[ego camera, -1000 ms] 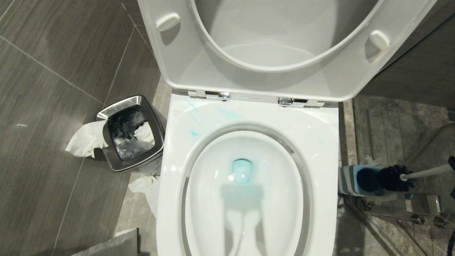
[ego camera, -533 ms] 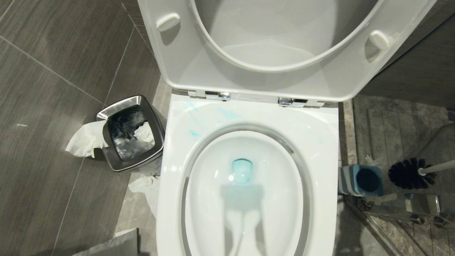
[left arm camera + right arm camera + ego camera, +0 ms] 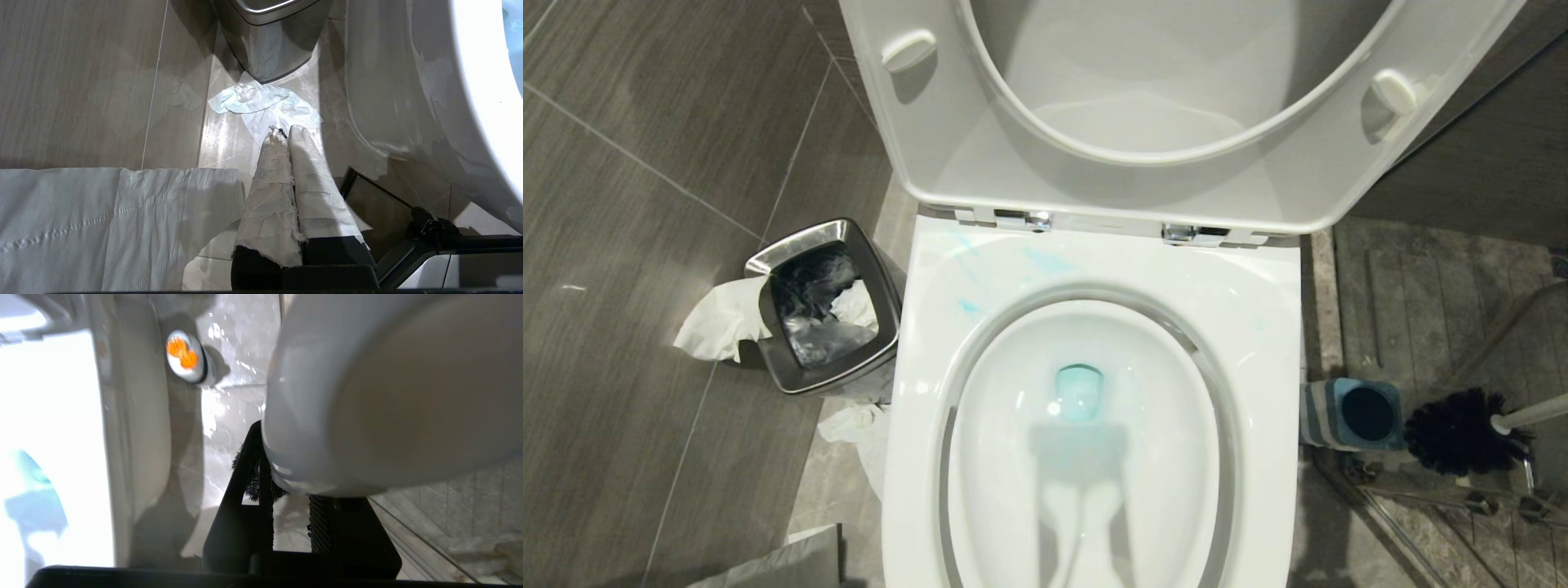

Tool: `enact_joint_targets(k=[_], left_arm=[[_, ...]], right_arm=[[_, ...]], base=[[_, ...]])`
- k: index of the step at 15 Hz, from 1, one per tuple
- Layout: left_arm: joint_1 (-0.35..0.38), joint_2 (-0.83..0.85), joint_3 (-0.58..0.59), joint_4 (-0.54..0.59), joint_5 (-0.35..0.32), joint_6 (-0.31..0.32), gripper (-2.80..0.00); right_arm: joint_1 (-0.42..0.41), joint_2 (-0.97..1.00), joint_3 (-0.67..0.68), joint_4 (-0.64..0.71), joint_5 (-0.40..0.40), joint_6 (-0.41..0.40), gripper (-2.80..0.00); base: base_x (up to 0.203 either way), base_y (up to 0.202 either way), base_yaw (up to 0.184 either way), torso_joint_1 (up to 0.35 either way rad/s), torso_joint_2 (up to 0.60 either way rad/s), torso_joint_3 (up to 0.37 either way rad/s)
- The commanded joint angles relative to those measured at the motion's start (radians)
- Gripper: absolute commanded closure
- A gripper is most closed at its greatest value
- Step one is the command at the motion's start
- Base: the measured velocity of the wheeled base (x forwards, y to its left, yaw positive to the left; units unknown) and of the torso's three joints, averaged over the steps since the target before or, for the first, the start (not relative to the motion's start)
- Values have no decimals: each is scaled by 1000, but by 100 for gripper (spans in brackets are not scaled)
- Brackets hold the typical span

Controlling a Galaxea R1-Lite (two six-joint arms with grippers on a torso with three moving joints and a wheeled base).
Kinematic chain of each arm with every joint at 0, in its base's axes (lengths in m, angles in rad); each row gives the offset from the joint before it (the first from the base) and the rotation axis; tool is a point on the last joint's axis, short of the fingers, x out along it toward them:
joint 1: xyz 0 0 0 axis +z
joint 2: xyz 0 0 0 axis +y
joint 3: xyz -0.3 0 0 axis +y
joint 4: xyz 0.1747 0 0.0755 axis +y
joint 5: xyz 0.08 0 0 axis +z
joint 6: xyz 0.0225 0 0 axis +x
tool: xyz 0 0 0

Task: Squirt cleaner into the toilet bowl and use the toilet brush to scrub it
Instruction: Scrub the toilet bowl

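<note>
Since the earlier frame the toilet brush (image 3: 1458, 431), clamped in the right gripper (image 3: 290, 498), had risen toward the right; next, lift it clear of the holder (image 3: 1352, 414) and over the toilet bowl (image 3: 1094, 278) rim; left gripper (image 3: 286, 134) parked, fingers together.

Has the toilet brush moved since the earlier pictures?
Yes. The toilet brush head left the holder mouth, moving right and now higher, beside it.
</note>
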Motion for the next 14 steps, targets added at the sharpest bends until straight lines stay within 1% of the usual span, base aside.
enact_joint_targets(k=[1,2,7,14], left_arm=[[0,0,0,0,0,0,0],[0,1,0,0,0,0,0],[0,1,0,0,0,0,0],[0,1,0,0,0,0,0]], right_arm=[[0,27,-87,65,2,12,0],[0,29,-119,101,6,14,0],[0,2,-151,167,25,15,0],[0,-15,-161,169,30,15,0]], base=[[0,0,0,0,0,0],[0,0,0,0,0,0],[0,0,0,0,0,0],[0,0,0,0,0,0]])
